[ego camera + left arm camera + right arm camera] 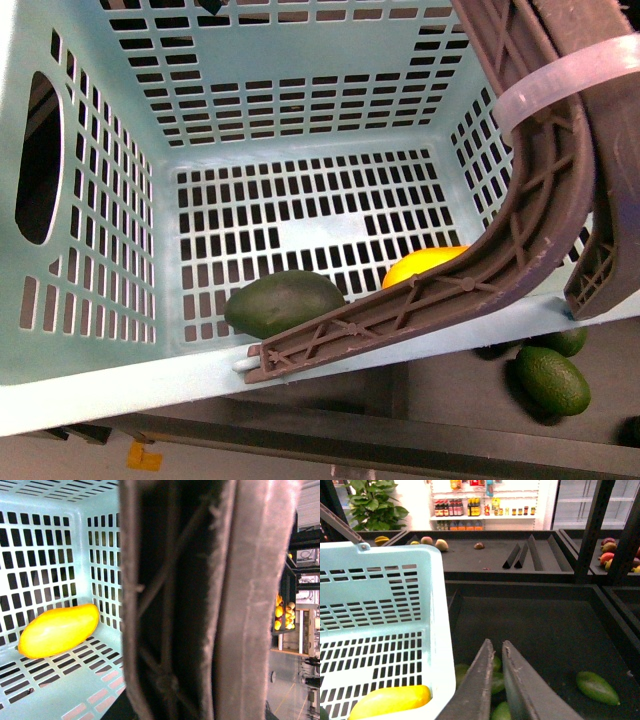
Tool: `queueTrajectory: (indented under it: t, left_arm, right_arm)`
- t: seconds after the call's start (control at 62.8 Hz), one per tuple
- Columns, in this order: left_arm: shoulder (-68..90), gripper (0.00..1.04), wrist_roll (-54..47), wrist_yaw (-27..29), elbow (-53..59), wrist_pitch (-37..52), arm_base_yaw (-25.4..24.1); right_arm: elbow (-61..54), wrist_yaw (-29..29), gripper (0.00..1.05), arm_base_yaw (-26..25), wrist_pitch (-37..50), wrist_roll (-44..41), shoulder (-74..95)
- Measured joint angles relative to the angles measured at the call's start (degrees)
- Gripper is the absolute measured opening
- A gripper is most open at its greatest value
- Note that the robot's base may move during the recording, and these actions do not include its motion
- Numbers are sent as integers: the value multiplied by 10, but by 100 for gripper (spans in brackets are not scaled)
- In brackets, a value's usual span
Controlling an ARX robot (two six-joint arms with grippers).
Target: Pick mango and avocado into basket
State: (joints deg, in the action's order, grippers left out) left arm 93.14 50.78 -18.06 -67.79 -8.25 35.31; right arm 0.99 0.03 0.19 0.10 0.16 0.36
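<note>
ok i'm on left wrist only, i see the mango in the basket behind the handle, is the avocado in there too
observer: yes, the front view shows the avocado lying on the floor of the basket, beside the mango and not touching it.
operator: where's the right arm
observer: outside the basket, with the right gripper over the dark bin that holds loose green fruit.
operator: holding anything
observer: no, its jaws are nearly together with nothing between them.
</note>
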Motion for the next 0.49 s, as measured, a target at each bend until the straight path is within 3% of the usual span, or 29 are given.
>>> queueTrajectory:
  t: [0.493]
  left_arm:
    - [0, 14, 0, 0, 0, 0, 0]
  right_arm:
    - [0, 0, 98, 0, 0, 0, 0]
